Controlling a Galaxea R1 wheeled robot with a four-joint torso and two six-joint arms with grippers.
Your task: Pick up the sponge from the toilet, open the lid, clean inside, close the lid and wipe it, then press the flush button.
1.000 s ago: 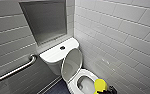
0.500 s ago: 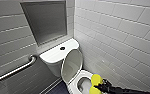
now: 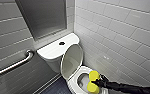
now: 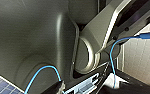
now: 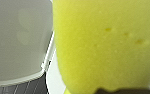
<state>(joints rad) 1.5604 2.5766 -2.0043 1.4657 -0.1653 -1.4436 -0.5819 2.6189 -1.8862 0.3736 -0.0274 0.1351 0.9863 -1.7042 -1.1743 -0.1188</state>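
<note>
The white toilet (image 3: pixel 53 51) stands in the corner with its lid (image 3: pixel 72 60) raised against the tank. The flush button (image 3: pixel 62 43) sits dark on the tank cover. My right arm reaches in from the lower right, and its gripper (image 3: pixel 98 82) is shut on the yellow sponge (image 3: pixel 94 75). The sponge is pinched at its middle and bulges on both sides, over the right side of the seat ring (image 3: pixel 76 75) at the bowl's opening. In the right wrist view the sponge (image 5: pixel 103 45) looms close beside a white toilet surface (image 5: pixel 18 37).
A steel grab bar (image 3: pixel 13 65) runs along the left wall. A tiled wall (image 3: pixel 121 37) stands close on the toilet's right. A grey recessed panel (image 3: pixel 43 17) lies behind the tank. Dark tiled floor (image 3: pixel 56 87) shows left of the bowl.
My right gripper has carried the sponge left and down, from beside the seat's right edge to over the bowl opening. The lid stays raised.
</note>
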